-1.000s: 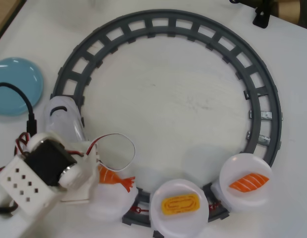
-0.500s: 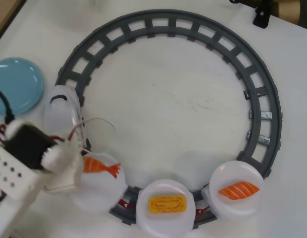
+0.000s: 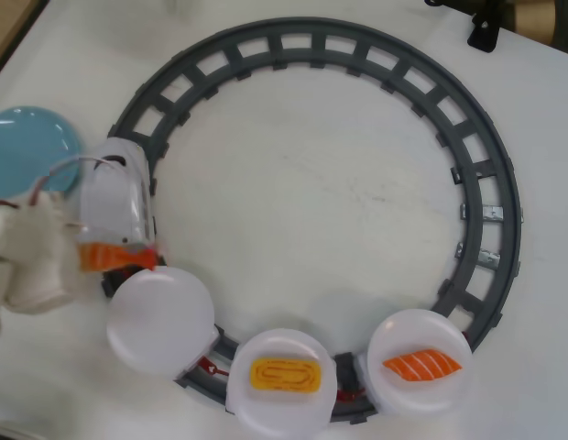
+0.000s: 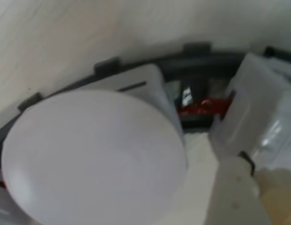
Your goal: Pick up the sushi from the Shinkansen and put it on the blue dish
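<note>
Over the Shinkansen (image 3: 114,197), the end effector (image 3: 105,249) grips the sushi (image 3: 114,255), its long axis lying left-right overhead; the blue dish (image 3: 27,147) waits up-left on the surface (image 3: 311,183).

One ring of grey track (image 3: 490,183) on the table; one white Shinkansen (image 3: 114,188) on it, pulling three cars, each topped with one round white plate, so three white plates: one bare (image 3: 160,321), one under the yellow egg piece (image 3: 285,375), one under the salmon slice (image 3: 421,365); three sushi pieces counting the shrimp sushi (image 3: 105,256); one blue dish (image 3: 27,147); one gripper (image 3: 78,257); the wrist view shows just one white plate (image 4: 89,154).
</note>
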Controlling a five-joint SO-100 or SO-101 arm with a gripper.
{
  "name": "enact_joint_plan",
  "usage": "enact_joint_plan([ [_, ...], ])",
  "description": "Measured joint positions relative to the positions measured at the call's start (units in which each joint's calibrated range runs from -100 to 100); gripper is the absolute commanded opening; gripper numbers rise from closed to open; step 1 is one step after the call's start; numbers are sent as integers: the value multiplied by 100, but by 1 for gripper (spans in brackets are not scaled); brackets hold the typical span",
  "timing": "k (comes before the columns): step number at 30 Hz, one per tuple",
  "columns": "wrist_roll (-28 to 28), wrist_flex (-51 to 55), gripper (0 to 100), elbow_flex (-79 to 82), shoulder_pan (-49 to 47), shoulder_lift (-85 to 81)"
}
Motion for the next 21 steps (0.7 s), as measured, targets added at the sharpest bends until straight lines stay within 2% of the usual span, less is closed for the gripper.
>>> enact_joint_plan([
  [10, -393, 0, 4, -256, -1626, 101],
  [21, -533, -84, 4, -1382, -2068, 1350],
])
